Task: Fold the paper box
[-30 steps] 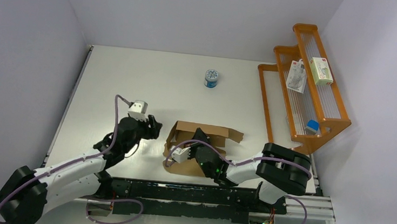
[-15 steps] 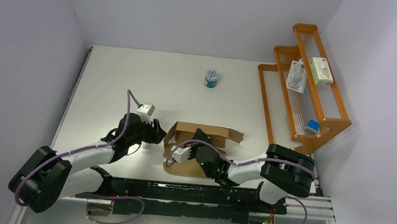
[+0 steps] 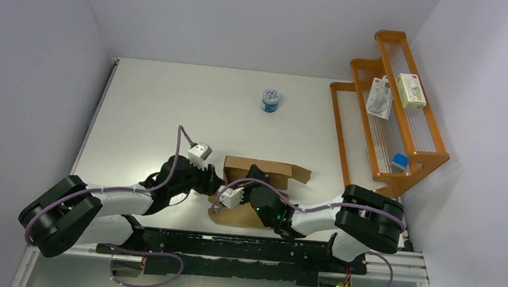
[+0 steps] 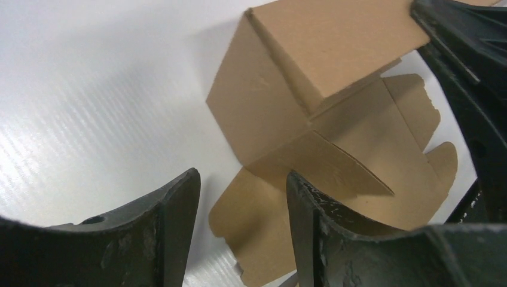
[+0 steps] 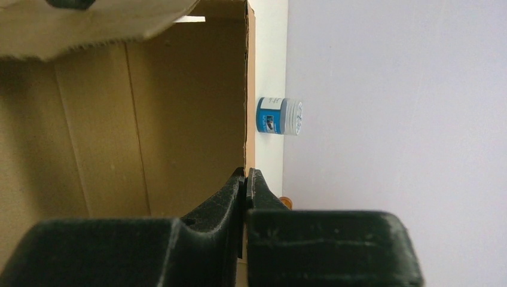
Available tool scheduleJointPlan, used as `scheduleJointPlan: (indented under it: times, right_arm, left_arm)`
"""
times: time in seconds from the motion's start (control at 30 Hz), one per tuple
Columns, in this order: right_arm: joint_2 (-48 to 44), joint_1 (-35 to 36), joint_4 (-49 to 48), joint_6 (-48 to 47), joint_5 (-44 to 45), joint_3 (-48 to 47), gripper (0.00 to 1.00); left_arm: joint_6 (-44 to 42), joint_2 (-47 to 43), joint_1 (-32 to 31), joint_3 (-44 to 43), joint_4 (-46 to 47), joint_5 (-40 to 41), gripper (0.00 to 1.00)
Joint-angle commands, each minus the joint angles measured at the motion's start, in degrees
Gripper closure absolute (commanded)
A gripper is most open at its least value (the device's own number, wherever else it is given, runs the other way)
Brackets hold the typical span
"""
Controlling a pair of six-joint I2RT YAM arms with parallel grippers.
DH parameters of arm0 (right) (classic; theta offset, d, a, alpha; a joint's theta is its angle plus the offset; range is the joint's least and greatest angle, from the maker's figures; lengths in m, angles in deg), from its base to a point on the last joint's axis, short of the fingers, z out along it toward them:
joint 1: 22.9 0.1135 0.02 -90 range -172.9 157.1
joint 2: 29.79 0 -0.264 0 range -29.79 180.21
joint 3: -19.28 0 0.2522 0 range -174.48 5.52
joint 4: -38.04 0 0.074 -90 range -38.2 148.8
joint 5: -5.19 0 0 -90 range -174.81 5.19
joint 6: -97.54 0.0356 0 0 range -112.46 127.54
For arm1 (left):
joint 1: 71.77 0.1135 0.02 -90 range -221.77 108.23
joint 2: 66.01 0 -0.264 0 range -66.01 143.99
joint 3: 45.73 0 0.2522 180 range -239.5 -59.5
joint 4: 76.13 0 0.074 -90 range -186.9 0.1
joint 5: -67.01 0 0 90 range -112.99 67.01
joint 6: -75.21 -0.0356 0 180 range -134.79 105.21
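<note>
The left gripper [image 3: 212, 179] is lying low on the table [image 3: 158, 100], nearer the arms than the tin [image 3: 271, 100] and to its left. From above, its fingertips are blending into the dark arm. In the left wrist view its two black fingers [image 4: 173, 209] are standing well apart and clamping nothing. A flat flap of the paper box [image 4: 269, 101] is showing through the gap. I cannot tell whether either finger is touching it.

The box is sitting straight toward the arms from the tin, well apart from it. It is plain brown, unprinted cardboard and only half raised. Two panels are meeting in a squared corner, while loose flaps and rounded tabs are spreading flat on the table beneath. From above, the right arm is covering its middle, so the near half is showing only as brown scraps around the arm. In the left wrist view that same black arm is cutting off the upper right corner.

The right gripper [image 3: 254, 171] is reaching over the box on the tin's near side. Its fingers [image 5: 215, 203] are pressing together on the edge of an upright cardboard wall. The right wrist view is taking in the bare inside and the tin beyond the wall, with a flap cropped at the top.

Right of the tin, an orange rack [image 3: 392, 121] is holding small white packages and a blue item too small to make out.
</note>
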Motion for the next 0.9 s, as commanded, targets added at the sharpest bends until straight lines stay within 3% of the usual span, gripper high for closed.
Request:
scheduleJointPlan:
  times: [0.0, 0.2, 0.37, 0.63, 0.87]
  right_arm:
    - [-0.4, 0.27, 2.84, 2.73, -2.22, -0.41, 1.0]
    - [-0.18, 0.27, 4.1, 4.11, -2.78, -0.66, 1.0]
    - [-1.18, 0.26, 7.18, 5.59, -3.96, -1.33, 1.0]
    - [-1.16, 0.29, 8.47, 6.04, -5.04, -1.6, 1.0]
    - [-1.52, 0.24, 10.61, 7.34, -6.36, -2.32, 1.0]
  left_arm:
    - [-1.45, -0.14, -2.9, 1.37, 8.39, 2.84, 0.41]
    - [-1.3, 4.03, -4.55, 2.52, 17.32, 10.31, 0.4]
    - [-1.93, 10.3, -5.5, 4.99, 30.6, 13.66, 0.41]
    - [-2.39, 22.34, -6.27, 7.33, 50.7, 14.45, 0.39]
    - [-2.4, 28.61, -6.72, 5.92, 59.54, 16.74, 0.38]
